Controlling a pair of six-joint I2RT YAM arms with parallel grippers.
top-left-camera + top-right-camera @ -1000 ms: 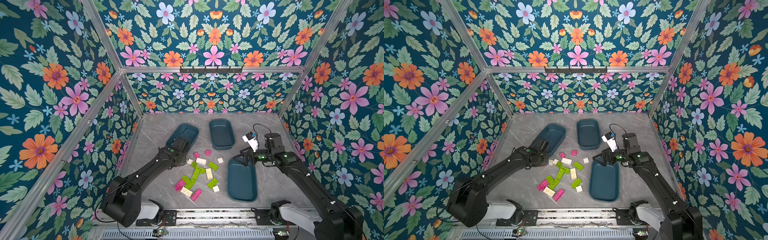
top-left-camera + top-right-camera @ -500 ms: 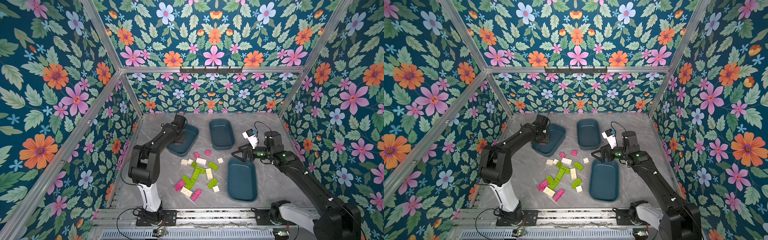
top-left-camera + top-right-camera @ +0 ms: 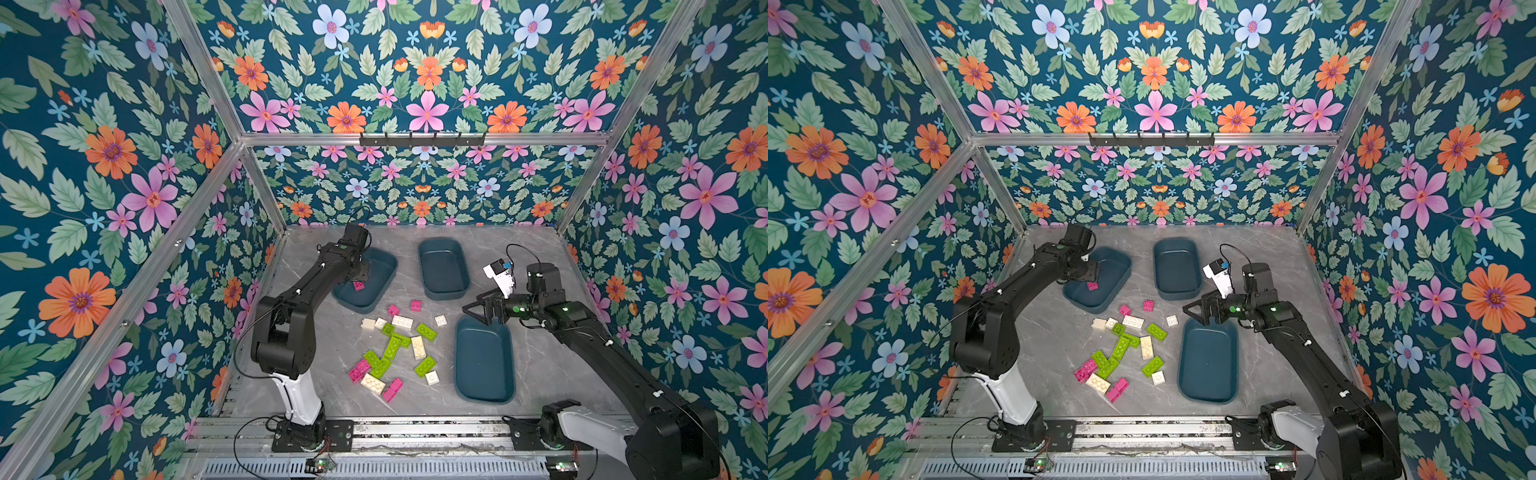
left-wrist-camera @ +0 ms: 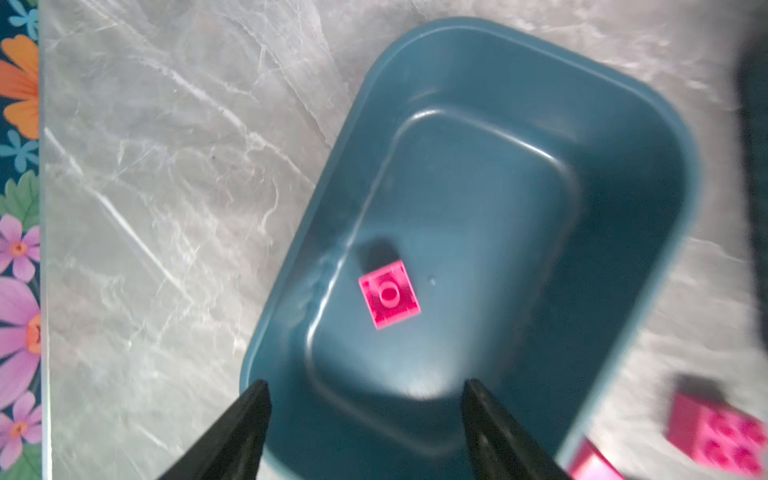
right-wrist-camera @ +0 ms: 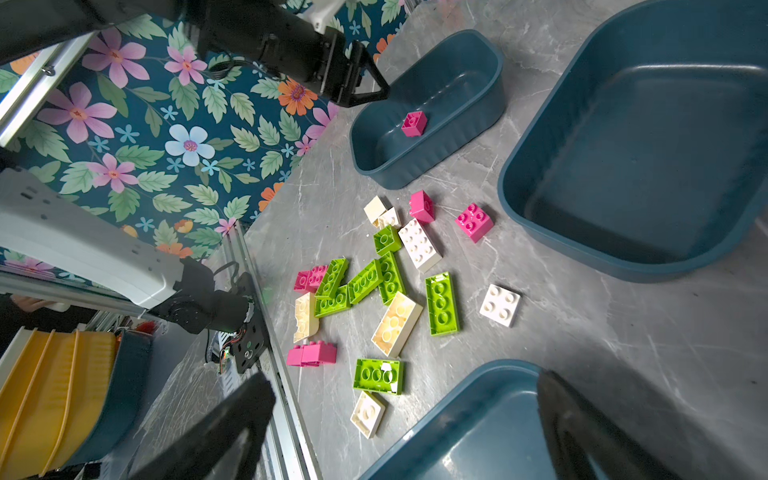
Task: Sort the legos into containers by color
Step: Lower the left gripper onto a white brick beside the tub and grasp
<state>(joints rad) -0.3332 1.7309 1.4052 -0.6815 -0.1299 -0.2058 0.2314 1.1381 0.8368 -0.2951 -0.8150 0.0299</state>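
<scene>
My left gripper hangs open over the left container, nothing between its fingers. One magenta lego lies loose on that tub's floor, also seen as a pink brick in both top views. The other legos, pink, green and cream, lie scattered mid-table. My right gripper stands wide open and empty above the far end of the front-right container. The middle container at the back holds nothing.
Floral walls and aluminium posts close in the table on three sides. A metal rail runs along the front edge with both arm bases on it. Stacked yellow bins sit outside the cell.
My left arm swung from the brick pile back over the left tub, then its jaws opened and the pink brick dropped in. The right arm barely moved.
</scene>
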